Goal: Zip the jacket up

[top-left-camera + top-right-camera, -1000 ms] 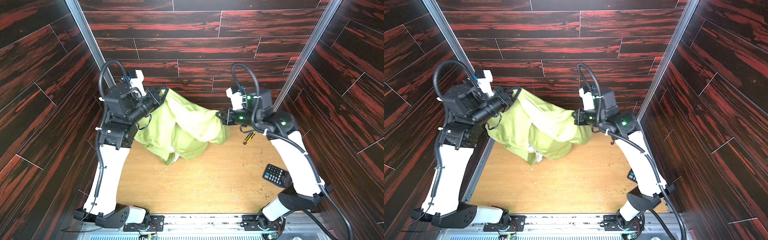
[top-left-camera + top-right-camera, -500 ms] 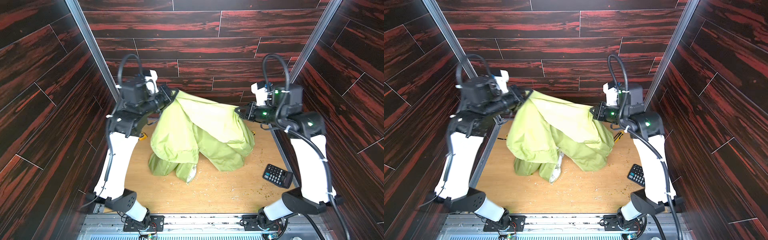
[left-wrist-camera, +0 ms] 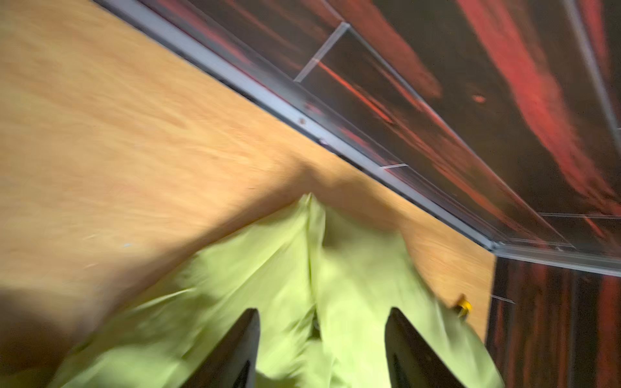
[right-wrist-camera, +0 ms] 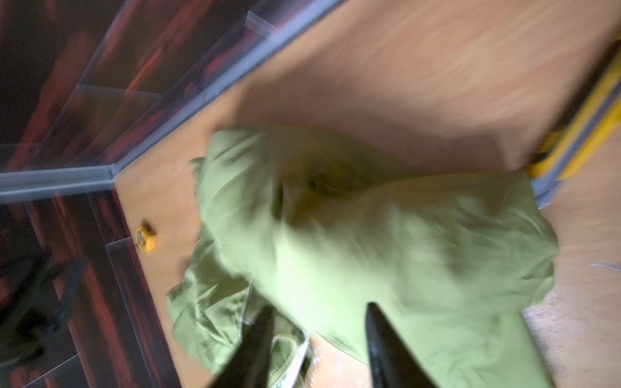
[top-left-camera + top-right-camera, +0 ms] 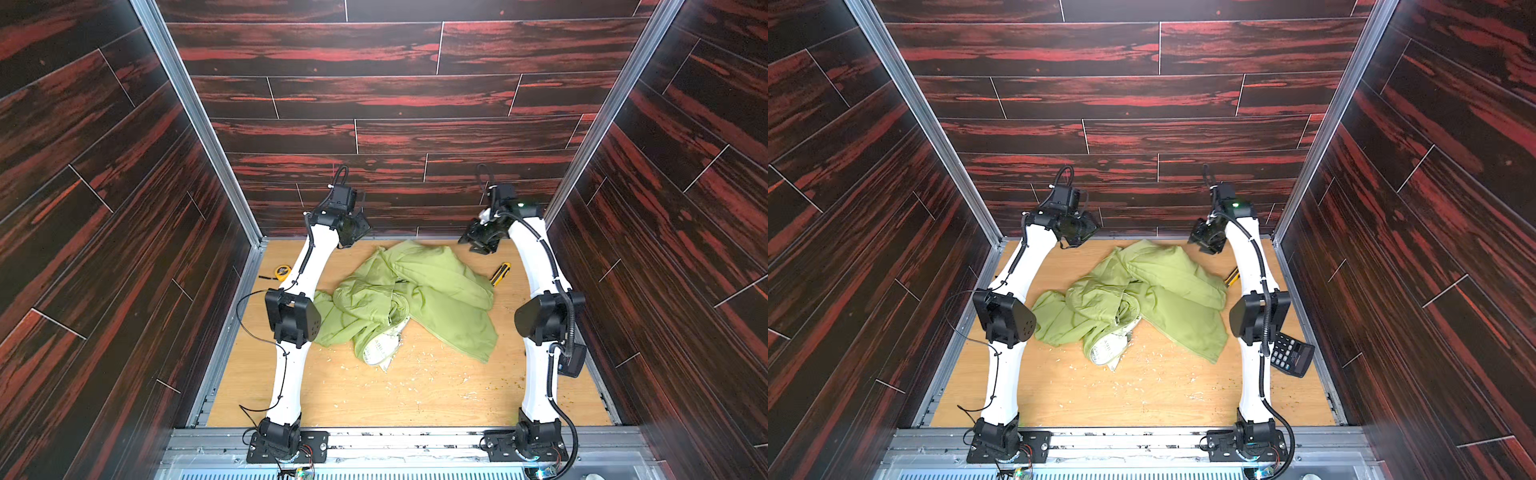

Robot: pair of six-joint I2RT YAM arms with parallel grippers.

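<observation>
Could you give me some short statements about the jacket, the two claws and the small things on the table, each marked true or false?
1. The jacket lies crumpled on the table. True.
2. The left claw grips the jacket. False: its jaws stand apart and hold nothing.
3. The right claw is shut on a sleeve. False: it is open too, holding nothing.
4. A calculator lies beside the right arm. True.
5. The jacket is spread flat. False: it is bunched, with whitish lining showing.
6. A yellow tape measure lies near the left arm. True.
</observation>
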